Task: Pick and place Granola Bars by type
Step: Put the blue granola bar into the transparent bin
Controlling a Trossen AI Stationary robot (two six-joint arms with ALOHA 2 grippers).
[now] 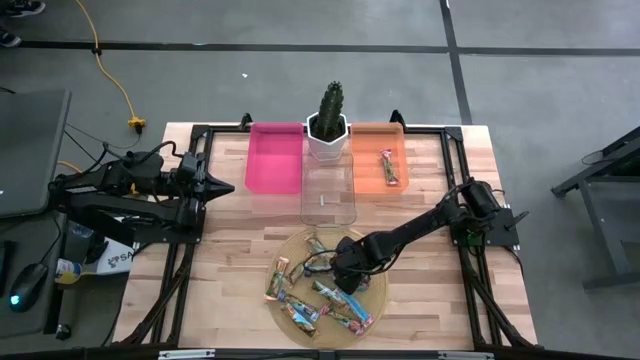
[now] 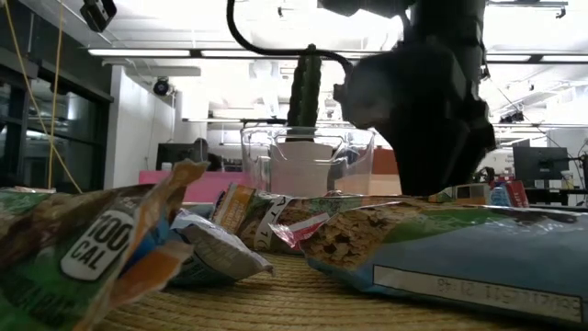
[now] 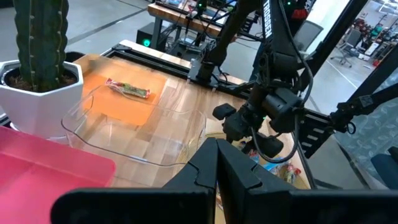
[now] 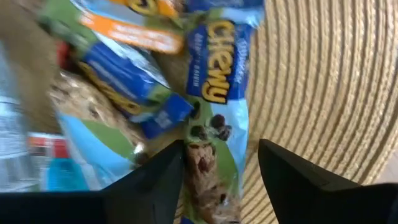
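Woven straw mat (image 1: 375, 300) on the wooden tabletop (image 1: 230, 260) carries the heap of Granola Bars (image 1: 318, 296); high view: right pincer (image 1: 343, 270) is down over the heap's upper edge, left pincer (image 1: 222, 186) parked near the pink bin (image 1: 274, 158). One bar (image 1: 388, 166) already lies in the orange bin (image 1: 365, 170); clear bin (image 1: 329, 195) looks empty.

Low view: wrappers fill the foreground, dark arm above them; contact not readable here.

Left wrist view: left fingers pressed together.

Right wrist view: right fingers (image 4: 292, 171) spread, straddling a blue-green chewy bar (image 4: 211, 134), probably not yet touching.

Step in hand: picking the next bar. Next move calls for lowering, closing on this one wrapper alone, then carrying it to its matching bin
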